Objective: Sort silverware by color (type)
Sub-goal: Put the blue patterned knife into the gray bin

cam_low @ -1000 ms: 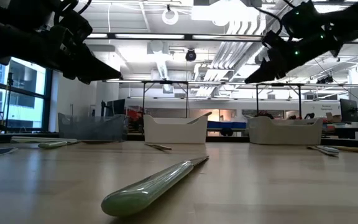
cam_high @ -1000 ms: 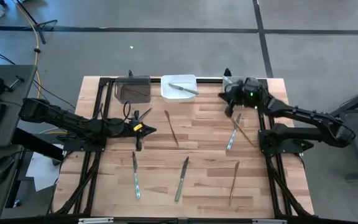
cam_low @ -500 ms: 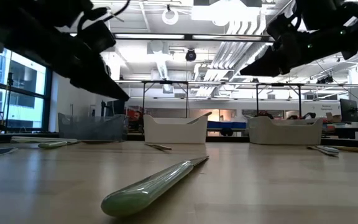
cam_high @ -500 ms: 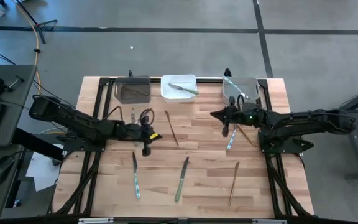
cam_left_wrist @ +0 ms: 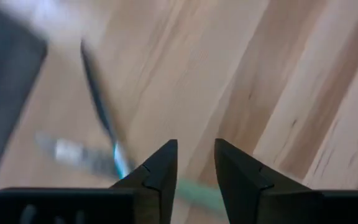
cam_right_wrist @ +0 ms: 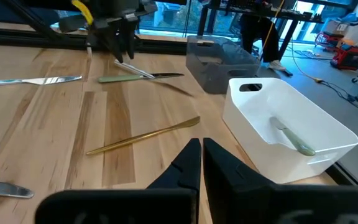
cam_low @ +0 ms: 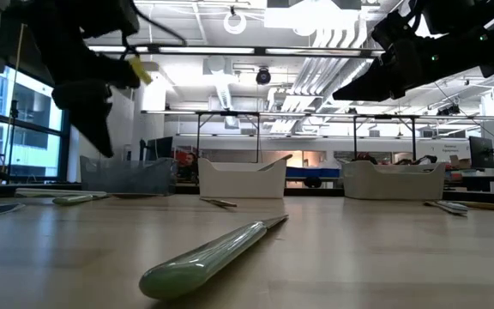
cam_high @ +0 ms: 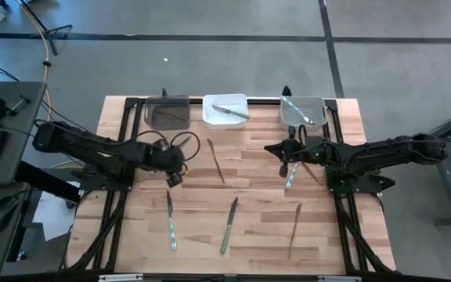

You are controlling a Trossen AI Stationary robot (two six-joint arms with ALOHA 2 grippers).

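The left gripper (cam_high: pixel 173 179) hangs over the table (cam_high: pixel 257 219), in front of the dark bin (cam_high: pixel 166 113) and a little toward the white bin (cam_high: pixel 225 111). Its two fingers (cam_left_wrist: pixel 160 171) stand a small way apart and hold nothing. Just past them lies a slim knife with a light blue handle (cam_left_wrist: pixel 104 127), and a pale green one (cam_right_wrist: pixel 138 77) lies close by.

The right gripper (cam_high: pixel 282 149) hangs in front of the gap between the white bin and the grey bin (cam_high: pixel 304 111). Its fingers (cam_right_wrist: pixel 194 163) are almost together and hold nothing.

The silverware is long and thin, with shiny metal ends. One green piece (cam_high: pixel 232 110) lies inside the white bin, and one blue piece (cam_high: pixel 296 110) lies in the grey bin. A bronze piece (cam_high: pixel 216 160) lies just in front of the white bin. A blue knife (cam_high: pixel 291 174) and a bronze piece (cam_high: pixel 310 168) lie in front of the grey bin. Far from the white bin, near the front edge, lie a blue knife (cam_high: pixel 171 221), a green knife (cam_high: pixel 229 225) and a bronze fork (cam_high: pixel 294 229).
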